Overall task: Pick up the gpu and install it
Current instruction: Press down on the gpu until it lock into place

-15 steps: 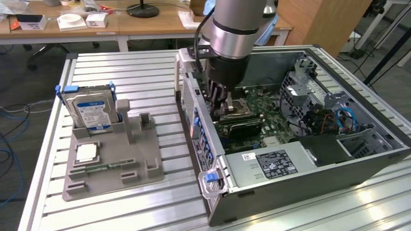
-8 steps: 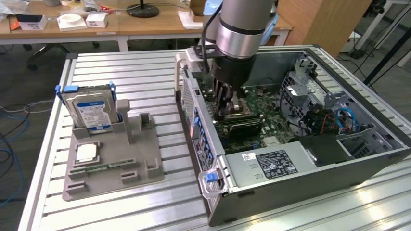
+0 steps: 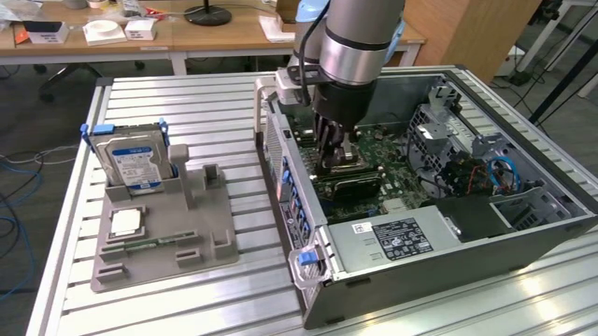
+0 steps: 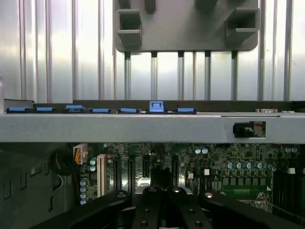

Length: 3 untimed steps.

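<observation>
One hand: gripper (image 3: 338,164) clenched, lowered inside the open computer case (image 3: 449,283).
Gpu (image 3: 357,185): dark card on the motherboard (image 3: 397,150), just beneath the fingertips.
Grasp: cannot tell.
Case: at the bench's (image 3: 187,105) edge, the exterior view's right.

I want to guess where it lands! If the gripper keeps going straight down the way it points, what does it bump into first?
Most likely the green motherboard inside the open computer case. The shut gripper points down at its expansion slots. How much gap is left is hard to judge.
</observation>
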{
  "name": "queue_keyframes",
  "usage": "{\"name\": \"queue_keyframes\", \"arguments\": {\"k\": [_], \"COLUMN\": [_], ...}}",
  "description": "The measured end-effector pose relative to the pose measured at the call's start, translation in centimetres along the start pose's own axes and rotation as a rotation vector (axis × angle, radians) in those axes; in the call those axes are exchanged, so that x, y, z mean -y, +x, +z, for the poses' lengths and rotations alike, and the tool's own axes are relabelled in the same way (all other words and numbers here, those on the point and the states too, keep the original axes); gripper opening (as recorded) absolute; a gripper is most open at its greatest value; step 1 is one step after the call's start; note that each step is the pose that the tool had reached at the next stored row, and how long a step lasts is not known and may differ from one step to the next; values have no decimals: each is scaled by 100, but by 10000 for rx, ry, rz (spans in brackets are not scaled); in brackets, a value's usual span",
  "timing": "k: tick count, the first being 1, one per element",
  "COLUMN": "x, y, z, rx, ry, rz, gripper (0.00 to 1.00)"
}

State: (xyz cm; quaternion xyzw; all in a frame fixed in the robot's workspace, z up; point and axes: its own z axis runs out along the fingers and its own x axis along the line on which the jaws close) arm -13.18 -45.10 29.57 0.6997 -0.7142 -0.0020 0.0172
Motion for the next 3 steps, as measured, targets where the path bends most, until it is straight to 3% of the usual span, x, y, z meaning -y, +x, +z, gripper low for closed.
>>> {"name": "queue_keyframes", "arguments": {"k": [3], "x": [0], "y": [0], "z": [0], "rx": [0], "ry": [0], "rz": [0], "gripper": [11]}}
